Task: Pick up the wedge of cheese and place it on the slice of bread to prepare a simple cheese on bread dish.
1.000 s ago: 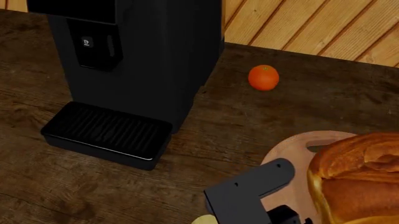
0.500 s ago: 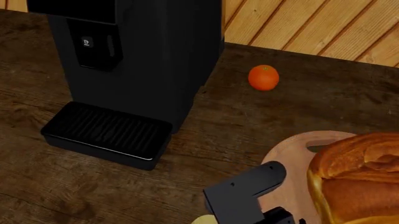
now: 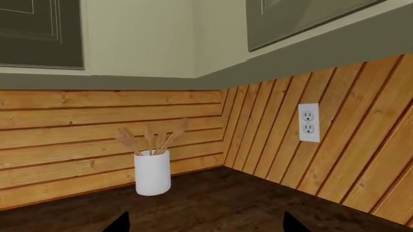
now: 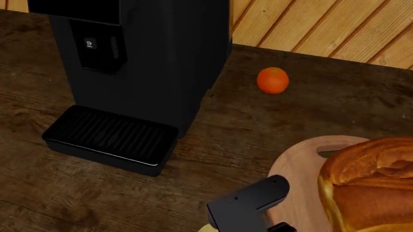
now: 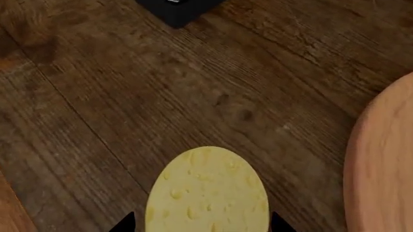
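Note:
The wedge of cheese (image 5: 206, 191), a pale yellow speckled puck, lies flat on the dark wooden counter in the right wrist view. My right gripper (image 5: 201, 224) is open, with one dark fingertip (image 5: 124, 224) on each side of the cheese and a thin gap to it. In the head view only the right arm's black link (image 4: 248, 205) shows at the bottom edge. The slice of bread (image 4: 371, 186), a golden-brown loaf, sits on the round wooden board (image 4: 293, 166) just right of that arm. My left gripper (image 3: 204, 226) is open and holds nothing, facing a wall corner.
A tall black coffee machine (image 4: 142, 63) with a drip tray (image 4: 110, 137) stands at the left. A small orange fruit (image 4: 273, 79) lies behind the board. In the left wrist view there is a white utensil holder (image 3: 152, 173) and a wall outlet (image 3: 308, 122).
The right arm's black link has slid down and slightly left in the head view, towards the bottom edge. The loaf, board and orange have not moved.

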